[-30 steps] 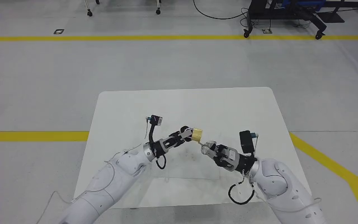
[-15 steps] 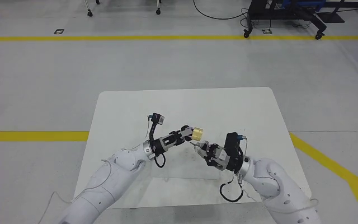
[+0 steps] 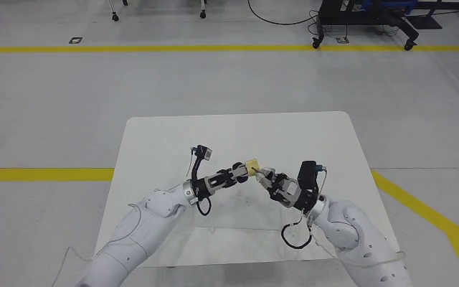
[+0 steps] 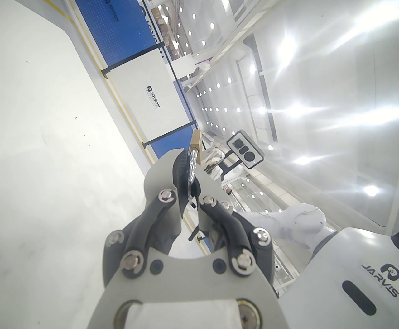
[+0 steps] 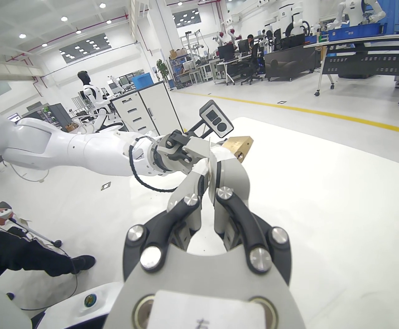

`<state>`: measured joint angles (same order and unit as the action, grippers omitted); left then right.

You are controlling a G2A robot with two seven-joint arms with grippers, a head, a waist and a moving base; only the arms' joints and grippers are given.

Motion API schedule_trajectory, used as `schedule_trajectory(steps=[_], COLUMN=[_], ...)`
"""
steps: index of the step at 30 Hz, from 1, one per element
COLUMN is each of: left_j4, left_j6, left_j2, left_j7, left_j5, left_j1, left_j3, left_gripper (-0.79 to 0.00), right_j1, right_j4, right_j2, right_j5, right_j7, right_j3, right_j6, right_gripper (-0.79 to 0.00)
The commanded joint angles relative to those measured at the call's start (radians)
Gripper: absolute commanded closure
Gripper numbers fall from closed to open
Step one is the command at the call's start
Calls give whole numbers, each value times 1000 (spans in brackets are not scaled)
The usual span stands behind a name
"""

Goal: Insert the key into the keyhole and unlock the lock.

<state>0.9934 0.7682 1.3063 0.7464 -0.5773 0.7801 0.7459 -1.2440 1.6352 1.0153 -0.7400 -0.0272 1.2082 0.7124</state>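
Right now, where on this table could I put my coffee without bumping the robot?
The table's far half, from its far edge to the lock, is bare; so are the strips outside each arm. It's crowded mid-table, where the left claw holds that lock facing the key in the right claw.

A robotics lab in a big industrial hall. Beyond the right claw (image 5: 211, 166) stand another humanoid robot (image 5: 90, 93), a drawer cabinet (image 5: 140, 109) and desks (image 5: 243, 67) with monitors (image 5: 226, 50) and office chairs (image 5: 254, 51); a yellow line (image 5: 311, 109) crosses the pale floor (image 5: 280, 90) there, and ceiling lamps (image 5: 64, 18) hang high above the claw.
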Motion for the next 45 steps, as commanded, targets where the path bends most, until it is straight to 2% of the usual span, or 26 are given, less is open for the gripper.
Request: schedule_trajectory(steps=[1, 7, 13, 16, 20, 28, 31, 33, 40, 42, 45], left_j4=[-5, -9, 24, 53, 77, 81, 79, 76, 64, 60, 38], left_j6=[-2, 20, 84, 99, 110, 100, 93, 89, 81, 91, 107], left_j2=[1, -3, -6, -6, -4, -4, -2, 0, 8, 13, 21], left_j7=[4, -39, -77, -87, -104, -99, -106, -105, -98, -91, -23], left_j5=[11, 122, 234, 315, 340, 359, 354, 350, 333, 281, 61], left_j1=[0, 4, 24, 23, 35, 43, 46, 45, 40, 46, 66], left_j3=[6, 32, 53, 52, 55, 67, 70, 71, 68, 66, 62], left_gripper=[0, 0, 0, 0, 0, 0, 0, 0, 0, 0, 0], right_j1=[2, 1, -3, 27, 85, 127, 125, 134, 160, 157, 140], right_j4=[0, -28, -66, -100, -160, -205, -206, -215, -190, -172, -139], right_j2=[1, 0, 0, 5, 14, 20, 19, 16, -2, -6, -13], right_j5=[3, 114, 202, 269, 362, 506, 590, 700, 832, 835, 819], right_j7=[-4, 6, 16, -36, -133, -262, -320, -398, -584, -606, -594], right_j3=[3, 34, 75, 53, 1, -42, -58, -83, -90, -84, -49], right_j6=[-1, 68, 67, 59, 63, 150, 201, 251, 257, 252, 257], right_gripper=[0, 0, 0, 0, 0, 0, 0, 0, 0, 0, 0])
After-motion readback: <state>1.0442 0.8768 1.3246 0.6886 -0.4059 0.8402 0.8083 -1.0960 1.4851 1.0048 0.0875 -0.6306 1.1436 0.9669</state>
